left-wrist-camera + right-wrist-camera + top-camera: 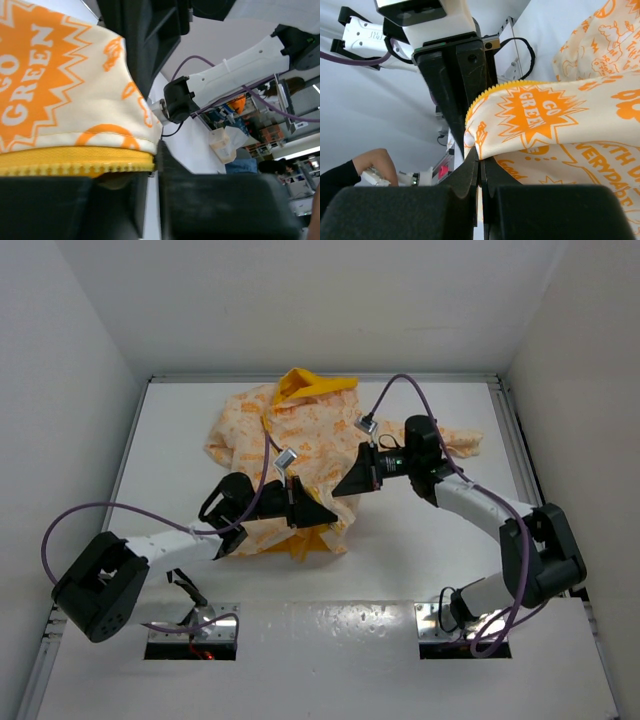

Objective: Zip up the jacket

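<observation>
Jacket (300,435) lies crumpled mid-counter (420,540), toward far side, with yellow-orange hood (312,383) at far end. I see soft cream fabric with orange cartoon print. Spiky starburst badge (535,112) reads "GO GREEN"; lettering below looks like "EVERYDAY", cut off. Yellow zipper tape (75,162) has woven texture and fine toothed edge. Left gripper (328,520) and right gripper (340,490) sit tip to tip at jacket's near edge. Both jaws are closed, each pinching jacket fabric.
</observation>
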Robot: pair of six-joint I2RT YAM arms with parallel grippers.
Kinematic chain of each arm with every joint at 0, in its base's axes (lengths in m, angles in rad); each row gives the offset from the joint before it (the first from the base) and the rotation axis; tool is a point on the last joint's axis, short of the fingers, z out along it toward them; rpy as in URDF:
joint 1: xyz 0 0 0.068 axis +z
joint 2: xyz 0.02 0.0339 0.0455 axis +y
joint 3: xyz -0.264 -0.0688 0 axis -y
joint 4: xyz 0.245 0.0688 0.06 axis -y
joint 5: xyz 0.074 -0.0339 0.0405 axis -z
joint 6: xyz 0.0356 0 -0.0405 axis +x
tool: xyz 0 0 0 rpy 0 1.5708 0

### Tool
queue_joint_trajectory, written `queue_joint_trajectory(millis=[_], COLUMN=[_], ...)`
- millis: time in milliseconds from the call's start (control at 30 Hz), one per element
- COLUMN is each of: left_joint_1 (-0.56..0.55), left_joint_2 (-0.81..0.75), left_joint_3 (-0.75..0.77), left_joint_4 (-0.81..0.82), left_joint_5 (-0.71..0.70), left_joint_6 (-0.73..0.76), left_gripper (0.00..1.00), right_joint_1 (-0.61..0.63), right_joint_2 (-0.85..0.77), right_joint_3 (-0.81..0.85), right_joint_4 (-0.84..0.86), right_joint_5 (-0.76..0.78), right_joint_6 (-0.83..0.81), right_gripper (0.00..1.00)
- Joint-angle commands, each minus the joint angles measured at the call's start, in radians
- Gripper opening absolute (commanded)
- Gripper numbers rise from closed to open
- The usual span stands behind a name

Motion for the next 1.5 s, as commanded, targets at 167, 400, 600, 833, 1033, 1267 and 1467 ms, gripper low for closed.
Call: queue_joint_trajectory(millis=[167, 400, 600, 833, 1033, 1267, 1467], left_joint_1=[0.019, 0.019, -0.002, -0.022, -0.031, -0.032, -0.041], left_joint_2=[-0.001, 0.008, 0.018, 0.027, 0.036, 0.054, 0.054], left_joint_3=[0.039, 0.082, 0.100, 0.120, 0.129, 0.148, 0.148], left_joint_4=[0.069, 0.123, 0.105, 0.064, 0.054, 0.045, 0.045], left_joint_5=[-0.037, -0.017, 0.015, 0.026, 0.035, 0.035, 0.035], left_joint_6=[0.004, -0.029, -0.018, 0.013, 0.022, 0.022, 0.022], left_gripper=[0.00, 0.00, 0.00, 0.00, 0.00, 0.00, 0.00], right_joint_1=[-0.013, -0.089, -0.056, -0.004, 0.018, 0.030, 0.036], right_joint_2=[-0.088, -0.183, -0.196, -0.139, -0.124, -0.117, -0.110], right_joint_3=[0.036, 0.114, 0.105, 0.206, 0.229, 0.217, 0.219], right_joint_4=[-0.155, -0.712, -0.700, -0.927, -0.958, -0.964, -0.921], right_joint_5=[-0.012, 0.062, 0.009, -0.001, 0.004, 0.013, 0.008], right_joint_6=[-0.181, -0.545, -0.581, -0.825, -0.889, -0.900, -0.871], right_gripper=[0.28, 0.60, 0.56, 0.55, 0.45, 0.38, 0.36])
